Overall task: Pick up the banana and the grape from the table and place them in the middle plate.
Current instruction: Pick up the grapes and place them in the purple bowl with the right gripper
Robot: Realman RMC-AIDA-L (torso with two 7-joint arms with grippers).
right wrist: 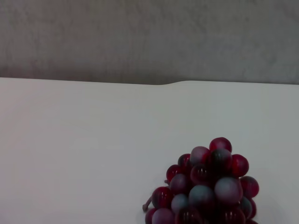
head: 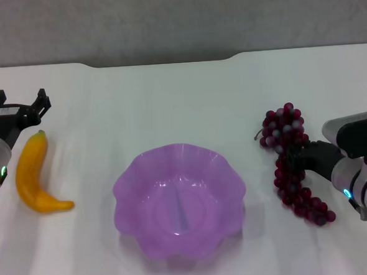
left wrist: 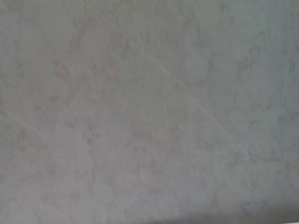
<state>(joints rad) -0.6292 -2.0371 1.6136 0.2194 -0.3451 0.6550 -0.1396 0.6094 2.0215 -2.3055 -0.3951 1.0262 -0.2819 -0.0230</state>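
Nearest sits the middle plate, empty, central on the table. Right gripper is pressed against the grape mid-bunch; finger state cannot be told. Left gripper, fingers apart, is poised just beyond the banana. Open room is left on both plate approaches.

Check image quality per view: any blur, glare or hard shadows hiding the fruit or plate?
Head view: even light, soft shadows, no glare; banana, grape and middle plate all clear. Left wrist view: only a mottled grey surface, nothing recognisable. Right wrist view: the bunch is soft-edged and cut off by the frame; table evenly lit.
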